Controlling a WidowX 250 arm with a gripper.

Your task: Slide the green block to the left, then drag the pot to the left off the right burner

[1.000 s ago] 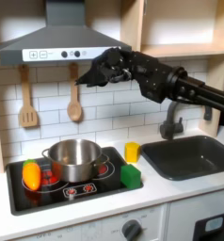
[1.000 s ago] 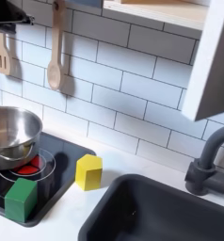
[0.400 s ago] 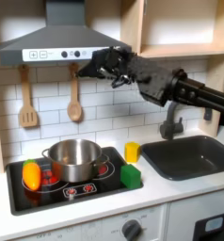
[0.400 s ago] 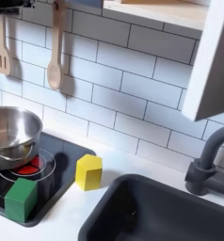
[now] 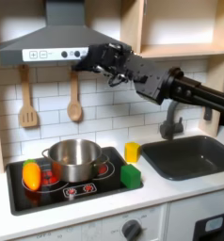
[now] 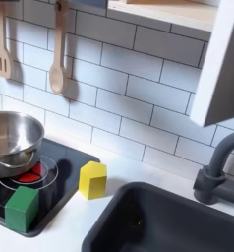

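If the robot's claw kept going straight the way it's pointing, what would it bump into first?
The gripper points toward the first exterior view's left, high up beside the range hood. It would probably bump the hood's front edge first, though depth is hard to judge. The pot sits far below.

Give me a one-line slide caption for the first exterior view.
Claw raised by the hood, above pot on the stove; green block at the stove's right edge.

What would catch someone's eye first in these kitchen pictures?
Probably the black arm reaching in from the first exterior view's right, its gripper high by the range hood. Below, the pot sits on the stovetop, with the green block at the stove's right edge.
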